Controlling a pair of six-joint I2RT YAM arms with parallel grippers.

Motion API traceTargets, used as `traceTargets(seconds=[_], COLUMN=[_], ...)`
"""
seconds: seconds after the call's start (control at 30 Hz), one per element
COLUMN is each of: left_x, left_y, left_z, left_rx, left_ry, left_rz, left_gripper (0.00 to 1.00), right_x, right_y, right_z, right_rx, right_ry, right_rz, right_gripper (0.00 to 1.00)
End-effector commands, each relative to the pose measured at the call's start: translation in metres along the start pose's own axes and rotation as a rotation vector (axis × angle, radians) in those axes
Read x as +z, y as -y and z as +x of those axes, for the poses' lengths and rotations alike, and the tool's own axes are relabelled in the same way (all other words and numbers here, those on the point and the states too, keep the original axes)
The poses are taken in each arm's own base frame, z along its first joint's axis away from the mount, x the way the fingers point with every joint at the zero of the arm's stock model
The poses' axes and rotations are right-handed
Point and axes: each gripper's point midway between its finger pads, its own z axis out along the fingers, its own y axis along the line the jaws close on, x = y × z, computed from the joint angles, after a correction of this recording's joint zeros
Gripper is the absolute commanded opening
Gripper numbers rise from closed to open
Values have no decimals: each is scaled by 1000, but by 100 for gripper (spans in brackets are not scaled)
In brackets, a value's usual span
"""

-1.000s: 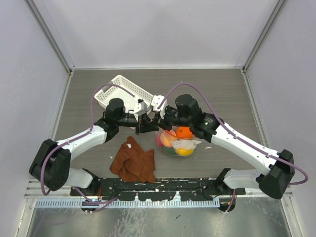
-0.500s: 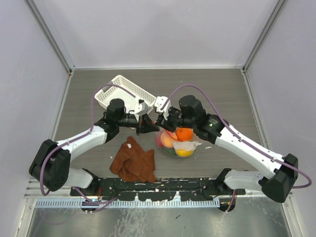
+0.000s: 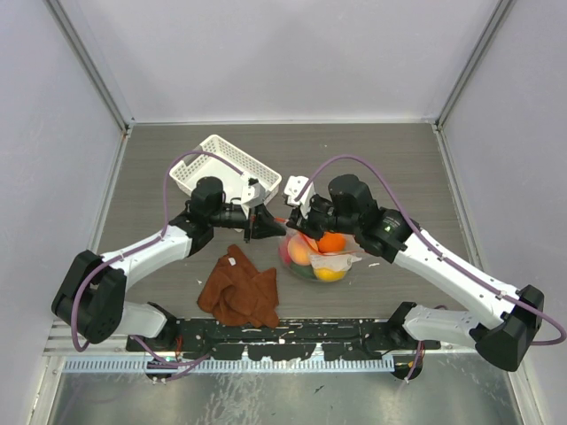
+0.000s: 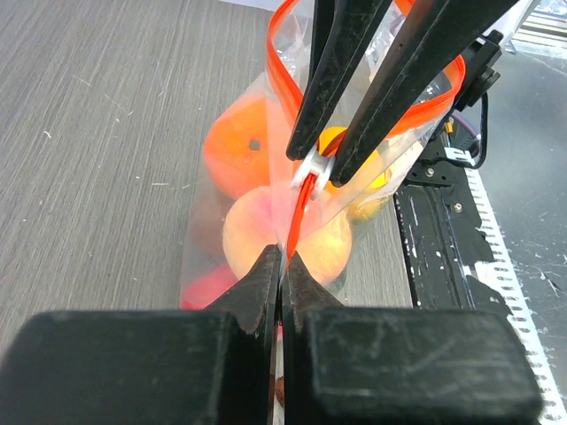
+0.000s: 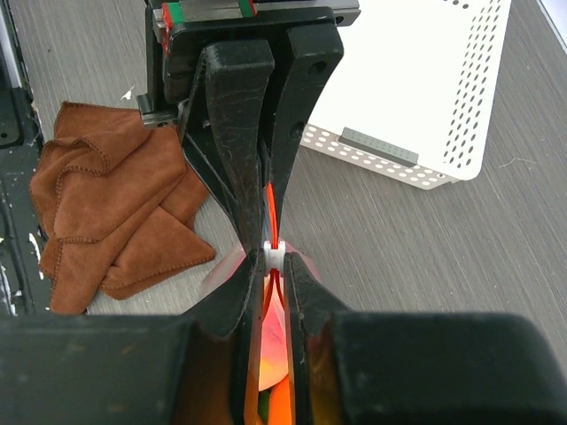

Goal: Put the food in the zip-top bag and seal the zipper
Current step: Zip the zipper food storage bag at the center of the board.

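Between left tool (image 4: 282, 258) and right tool (image 5: 275, 258), pinched zipper (image 4: 298, 211) runs left-right.

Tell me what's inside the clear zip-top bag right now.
The zip-top bag holds toy fruits: an orange one, a peach-pink one, a yellow one and a red one. Part of a green one shows low down; the upper fruits hide anything beneath them.

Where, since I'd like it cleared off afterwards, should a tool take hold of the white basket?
Grip the white basket by the rim of its far long wall, coming straight down: one finger inside, one outside. It sits open side up with thin upright walls, and that side is clear of the left tool, which hangs by its near corner.
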Motion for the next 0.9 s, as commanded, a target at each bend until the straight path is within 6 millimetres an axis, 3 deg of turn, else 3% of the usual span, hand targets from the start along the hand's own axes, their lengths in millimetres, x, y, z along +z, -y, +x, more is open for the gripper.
traceTargets(seconds=[0.0,0.1,0.23,0.5,0.6,0.8,0.87], left_x=[-2,-1,1,9,9,9,8], left_y=[4,3,4,5,7,9,9], left_z=[-21,-22,-25,-34,-36,-36,-33], left_rx=[68,69,65,63,69,76,77], left_ry=[38,41,49,62,65,63,54], left_rz=[25,27,47,82,91,96,93], left_gripper=[6,18,27,30,27,0,0], right_x=[-3,0,0,3,3,-1,-5], right_y=[4,1,-1,-1,-1,3,6], right_z=[-24,-26,-31,-32,-29,-22,-18], right_rx=[-1,3,3,6,7,4,0], right_ry=[64,66,78,76,67,40,20], right_rz=[-1,-21,-39,-49,-42,-12,9], right_gripper=[0,1,1,1,1,1,1])
